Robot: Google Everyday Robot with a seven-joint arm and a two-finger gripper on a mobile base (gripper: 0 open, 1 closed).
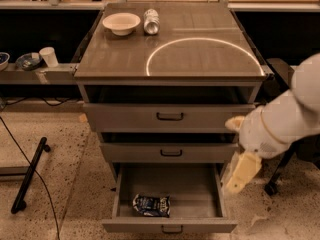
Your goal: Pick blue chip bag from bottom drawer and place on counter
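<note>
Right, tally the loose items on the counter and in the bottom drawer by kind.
White bowl: 1, on the counter
Silver can: 1, on the counter
Blue chip bag: 1, in the bottom drawer
Total: 3
The tool hangs just outside that drawer's right side.

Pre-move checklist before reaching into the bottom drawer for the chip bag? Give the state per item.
1. Bottom drawer pulled open: ok.
2. Blue chip bag in view, lying near the drawer's front left with nothing on it: ok.
3. Gripper over the bag: not ok, it hangs by the drawer's right side.
4. Middle drawer not covering the bag: ok.
5. Bare counter space for the drop: ok; the bowl and can sit at the back left.
</note>
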